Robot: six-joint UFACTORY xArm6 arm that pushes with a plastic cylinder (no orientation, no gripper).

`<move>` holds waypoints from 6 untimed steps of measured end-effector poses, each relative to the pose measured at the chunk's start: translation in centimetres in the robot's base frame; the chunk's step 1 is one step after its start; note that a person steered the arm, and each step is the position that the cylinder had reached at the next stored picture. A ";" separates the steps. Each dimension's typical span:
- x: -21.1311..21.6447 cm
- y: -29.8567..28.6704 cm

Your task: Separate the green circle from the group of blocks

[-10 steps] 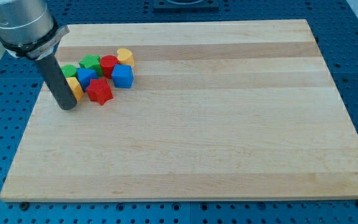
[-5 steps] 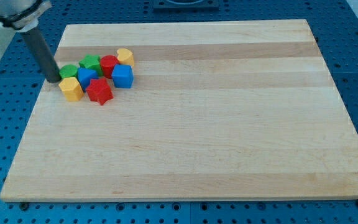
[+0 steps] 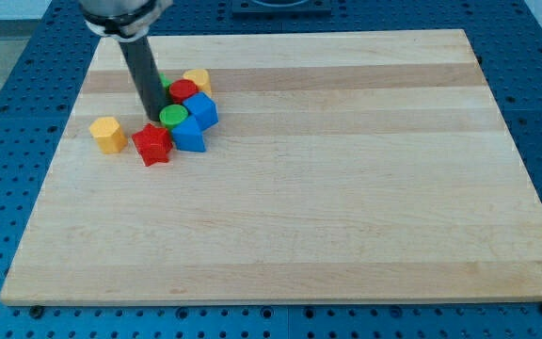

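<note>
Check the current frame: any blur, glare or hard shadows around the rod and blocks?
Camera view: sharp overall, my tip crisp beside the green circle; lighting even on the wooden board, no glare; only soft, short shadows under the blocks.

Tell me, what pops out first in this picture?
A dark rod comes down from the view's top left, and my tip sits right beside the green circle in a bunch of bright blocks. A yellow block sits alone to the view's left, on the wooden board.

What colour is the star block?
Red; the star block shows clearly in the camera view.
</note>
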State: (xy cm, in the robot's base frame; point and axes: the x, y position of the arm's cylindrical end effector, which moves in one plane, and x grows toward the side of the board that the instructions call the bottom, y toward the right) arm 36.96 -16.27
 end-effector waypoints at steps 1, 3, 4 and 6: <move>0.6 -0.2; 1.4 -1.3; 2.1 1.8; 4.7 8.3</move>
State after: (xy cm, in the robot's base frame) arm 41.71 -7.99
